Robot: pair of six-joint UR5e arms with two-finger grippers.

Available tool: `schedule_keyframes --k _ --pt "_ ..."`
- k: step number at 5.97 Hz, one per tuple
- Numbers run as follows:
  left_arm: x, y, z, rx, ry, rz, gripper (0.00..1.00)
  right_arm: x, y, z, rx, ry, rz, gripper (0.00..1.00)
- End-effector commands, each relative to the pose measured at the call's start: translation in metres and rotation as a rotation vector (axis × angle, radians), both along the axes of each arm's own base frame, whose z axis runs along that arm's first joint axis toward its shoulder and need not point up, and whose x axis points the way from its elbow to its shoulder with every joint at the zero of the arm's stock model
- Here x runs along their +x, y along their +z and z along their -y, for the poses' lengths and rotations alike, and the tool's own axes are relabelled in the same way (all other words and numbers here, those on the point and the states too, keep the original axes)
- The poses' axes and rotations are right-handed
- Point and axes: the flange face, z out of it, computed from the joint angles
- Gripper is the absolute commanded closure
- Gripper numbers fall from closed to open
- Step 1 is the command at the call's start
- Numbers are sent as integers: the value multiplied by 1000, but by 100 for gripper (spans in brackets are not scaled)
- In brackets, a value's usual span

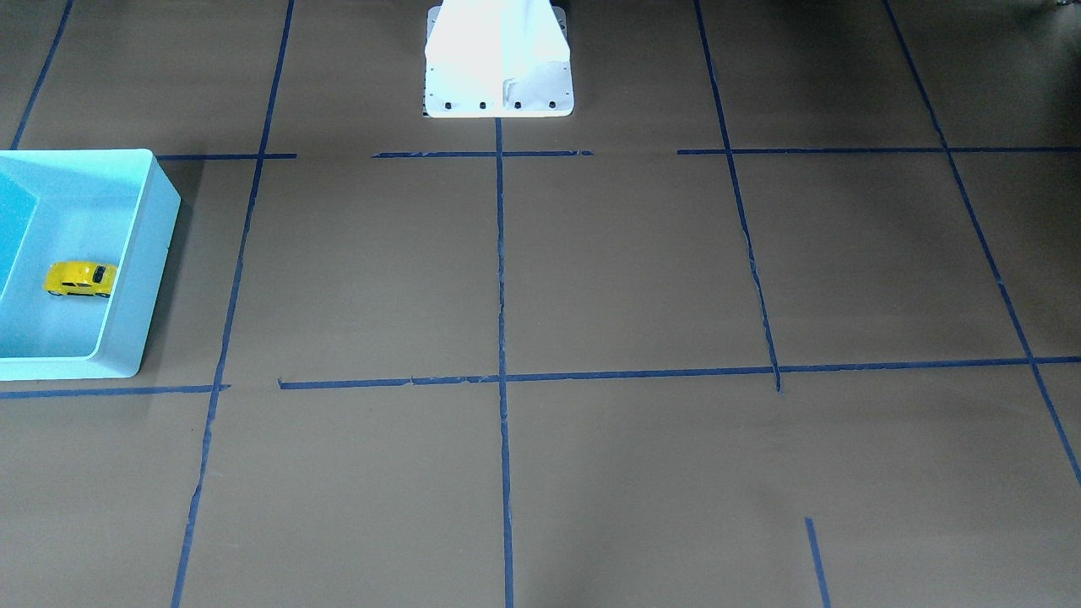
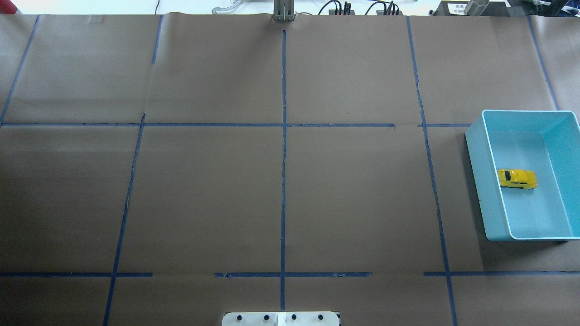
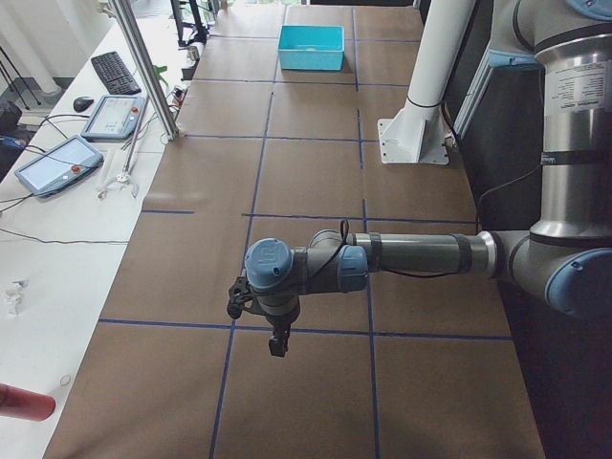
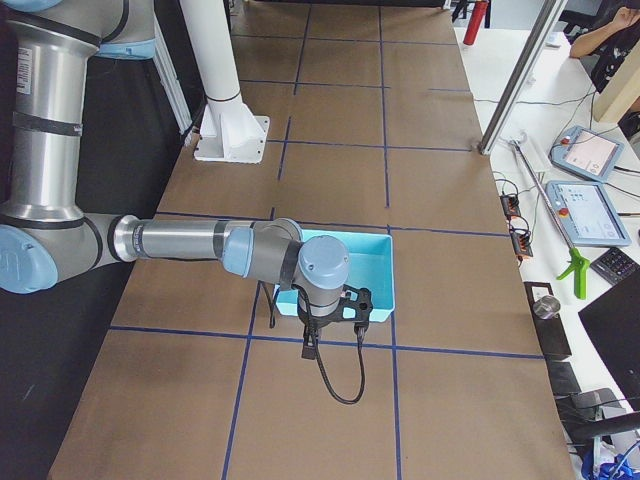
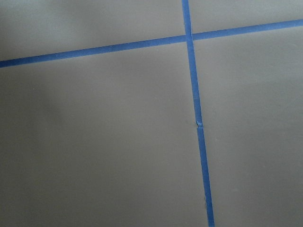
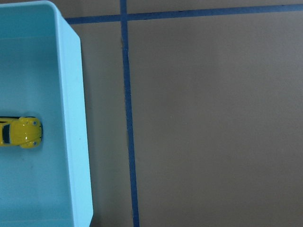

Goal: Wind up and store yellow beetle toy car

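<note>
The yellow beetle toy car (image 1: 80,279) (image 2: 517,178) lies on its wheels inside the light blue bin (image 1: 139,262) (image 2: 480,181), on the robot's right side of the table. The right wrist view shows the car's rounded end (image 6: 21,132) near the bin wall (image 6: 75,118). My right gripper (image 4: 310,345) hangs above the table just outside the bin (image 4: 385,275); only the side view shows it, so I cannot tell whether it is open or shut. My left gripper (image 3: 277,339) hovers over bare paper far from the bin (image 3: 311,48); its state cannot be told either.
Brown paper with blue tape lines (image 2: 283,158) covers the table. The white robot pedestal (image 1: 498,59) (image 2: 281,319) stands at the robot's edge. Metal posts (image 3: 143,67) (image 4: 520,80), tablets (image 3: 57,163) and a person (image 4: 610,40) are on the operators' side.
</note>
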Motion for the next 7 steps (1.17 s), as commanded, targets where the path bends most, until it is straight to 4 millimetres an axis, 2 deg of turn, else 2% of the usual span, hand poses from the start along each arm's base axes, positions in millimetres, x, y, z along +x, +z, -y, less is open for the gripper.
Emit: schedule_keyframes --k 1,2,7 --pt "0 -1 0 3 0 0 0 3 7 -1 11 30 -38 0" --pt "0 -2 2 6 0 0 0 3 19 9 5 31 -33 0" --pt "0 -2 2 6 0 -1 0 3 17 13 34 27 -38 0"
